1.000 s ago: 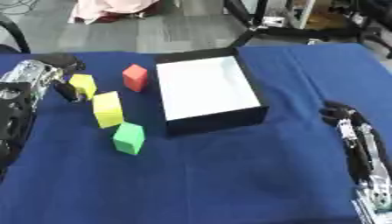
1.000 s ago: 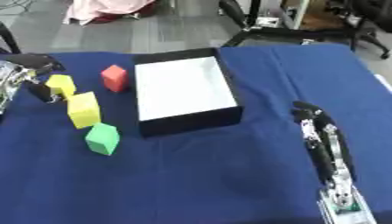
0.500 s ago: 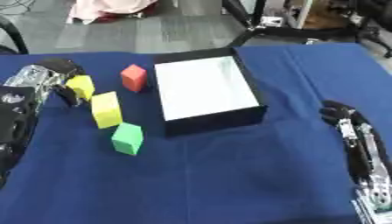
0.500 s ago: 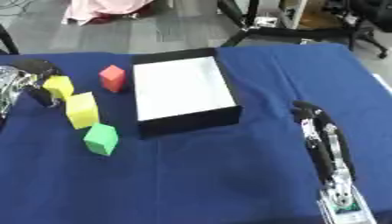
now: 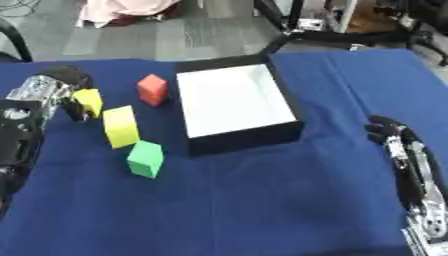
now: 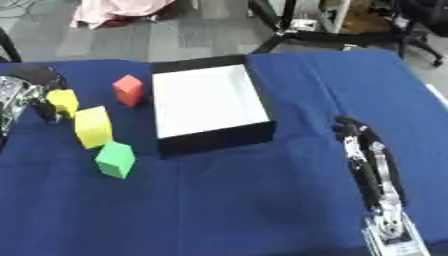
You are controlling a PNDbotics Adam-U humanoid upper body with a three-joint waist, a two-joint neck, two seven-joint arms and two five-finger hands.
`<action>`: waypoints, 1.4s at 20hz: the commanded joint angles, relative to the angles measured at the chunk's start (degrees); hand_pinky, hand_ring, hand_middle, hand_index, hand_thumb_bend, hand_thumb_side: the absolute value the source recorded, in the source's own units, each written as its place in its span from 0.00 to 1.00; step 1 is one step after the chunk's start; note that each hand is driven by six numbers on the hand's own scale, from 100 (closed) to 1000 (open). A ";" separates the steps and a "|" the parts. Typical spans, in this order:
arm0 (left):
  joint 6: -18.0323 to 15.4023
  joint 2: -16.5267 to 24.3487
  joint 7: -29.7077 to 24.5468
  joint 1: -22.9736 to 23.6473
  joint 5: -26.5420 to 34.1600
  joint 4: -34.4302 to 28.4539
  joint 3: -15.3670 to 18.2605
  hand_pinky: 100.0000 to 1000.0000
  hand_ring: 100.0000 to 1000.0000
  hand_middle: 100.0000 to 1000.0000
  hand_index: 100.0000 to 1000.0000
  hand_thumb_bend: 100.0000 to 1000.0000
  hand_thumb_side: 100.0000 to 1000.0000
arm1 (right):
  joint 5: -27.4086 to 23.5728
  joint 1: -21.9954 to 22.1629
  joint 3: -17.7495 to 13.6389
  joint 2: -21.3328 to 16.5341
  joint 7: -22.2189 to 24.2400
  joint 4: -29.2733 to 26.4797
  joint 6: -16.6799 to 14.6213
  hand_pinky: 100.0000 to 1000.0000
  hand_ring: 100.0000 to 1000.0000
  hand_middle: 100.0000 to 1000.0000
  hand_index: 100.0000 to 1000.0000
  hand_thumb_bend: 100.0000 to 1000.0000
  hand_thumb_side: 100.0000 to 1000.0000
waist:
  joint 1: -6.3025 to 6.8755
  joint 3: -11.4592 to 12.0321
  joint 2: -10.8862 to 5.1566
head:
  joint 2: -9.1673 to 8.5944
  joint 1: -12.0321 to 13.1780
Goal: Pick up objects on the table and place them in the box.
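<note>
A black box point(image 5: 293, 131) with a white inside stands at the table's middle. To its left lie a red cube point(image 5: 152, 89), a small yellow cube point(image 5: 87, 101), a taller yellow block point(image 5: 121, 126) and a green cube point(image 5: 145, 159). My left hand point(image 5: 48, 90) is at the far left, against the small yellow cube. Its fingers point(image 5: 72, 75) curl over the cube's far side and the thumb shows at its near left corner. The cube still rests on the cloth. My right hand point(image 5: 395, 142) lies open at the lower right, away from all the blocks.
A blue cloth point(image 5: 262, 200) covers the table. Beyond its far edge are a grey floor, a pink bundle point(image 5: 131, 7) and black chair legs point(image 5: 297, 35). The cloth's near half holds parts of both my arms.
My left hand has closed further on the small yellow cube. The right hand and the other blocks have stayed put.
</note>
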 commanded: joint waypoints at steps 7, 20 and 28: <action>-5.82 1.74 2.38 -3.35 10.82 -14.89 -5.31 0.70 0.43 0.41 0.60 0.14 0.05 | -0.21 -0.39 -0.10 -0.61 0.20 -0.52 -0.13 0.80 0.78 0.76 0.77 0.00 0.82 | -0.19 0.08 -1.59 | -0.09 0.00; -21.43 -6.26 -7.52 -3.16 23.41 -28.04 -21.04 0.75 0.48 0.46 0.65 0.17 0.13 | -0.39 -0.39 0.18 -0.44 0.50 -0.48 -0.14 0.80 0.78 0.76 0.77 0.00 0.82 | -0.19 -1.47 -1.56 | -0.09 0.12; -24.14 -10.02 -8.75 -0.29 19.87 -24.48 -22.48 0.78 0.58 0.59 0.77 0.28 0.24 | -0.56 -0.59 0.35 -0.30 0.74 -0.49 -0.18 0.80 0.78 0.76 0.77 0.00 0.83 | -0.27 -1.72 -1.40 | -0.09 0.12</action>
